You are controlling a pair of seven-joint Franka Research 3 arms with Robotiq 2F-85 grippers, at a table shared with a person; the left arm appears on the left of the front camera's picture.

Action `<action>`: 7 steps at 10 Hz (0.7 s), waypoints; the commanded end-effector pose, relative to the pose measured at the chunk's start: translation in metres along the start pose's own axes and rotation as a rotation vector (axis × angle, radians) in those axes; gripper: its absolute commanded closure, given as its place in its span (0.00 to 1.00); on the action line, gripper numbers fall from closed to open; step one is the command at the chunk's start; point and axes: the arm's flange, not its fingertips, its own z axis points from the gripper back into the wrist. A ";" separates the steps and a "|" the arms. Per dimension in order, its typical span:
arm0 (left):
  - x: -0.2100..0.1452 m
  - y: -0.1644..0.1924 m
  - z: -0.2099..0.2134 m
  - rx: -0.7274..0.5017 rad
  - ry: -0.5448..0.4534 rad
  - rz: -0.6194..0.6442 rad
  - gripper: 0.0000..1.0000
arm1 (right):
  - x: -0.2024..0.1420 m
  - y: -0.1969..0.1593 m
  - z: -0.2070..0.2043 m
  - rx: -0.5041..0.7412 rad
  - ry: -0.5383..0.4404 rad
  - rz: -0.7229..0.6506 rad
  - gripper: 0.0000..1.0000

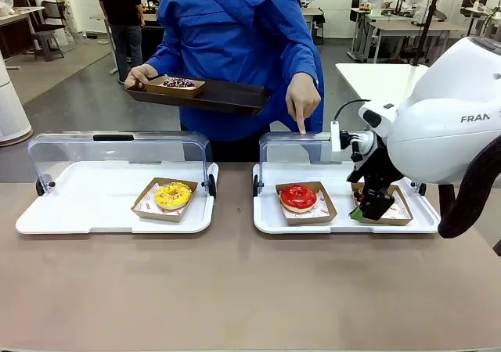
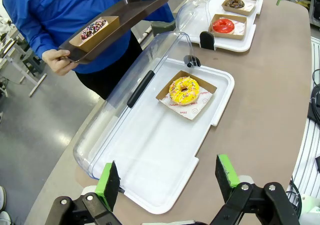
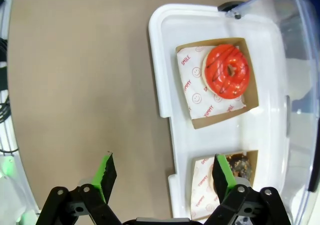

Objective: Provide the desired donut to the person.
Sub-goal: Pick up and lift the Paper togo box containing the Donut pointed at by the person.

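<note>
Three donuts (image 1: 173, 195) lie in two cases (image 1: 86, 203), one on the tray (image 1: 235, 95).

The right pincer (image 1: 374, 207) points down over the right half of the bench (image 1: 235, 289), jaws wide apart; the left pincer (image 2: 170, 182) hangs above its left end, likewise spread.
</note>
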 end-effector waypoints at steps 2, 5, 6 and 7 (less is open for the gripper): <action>0.001 -0.002 0.000 -0.002 -0.008 0.023 0.00 | 0.011 -0.027 -0.042 0.017 0.009 0.101 0.00; 0.001 -0.002 0.000 -0.002 -0.008 0.023 0.00 | 0.019 -0.053 -0.079 0.042 0.063 0.184 0.00; 0.001 -0.002 0.000 -0.002 -0.008 0.023 0.00 | 0.019 -0.059 -0.086 0.054 0.085 0.202 0.00; 0.001 -0.002 0.000 -0.002 -0.008 0.023 0.00 | 0.018 -0.064 -0.093 0.051 0.086 0.212 0.00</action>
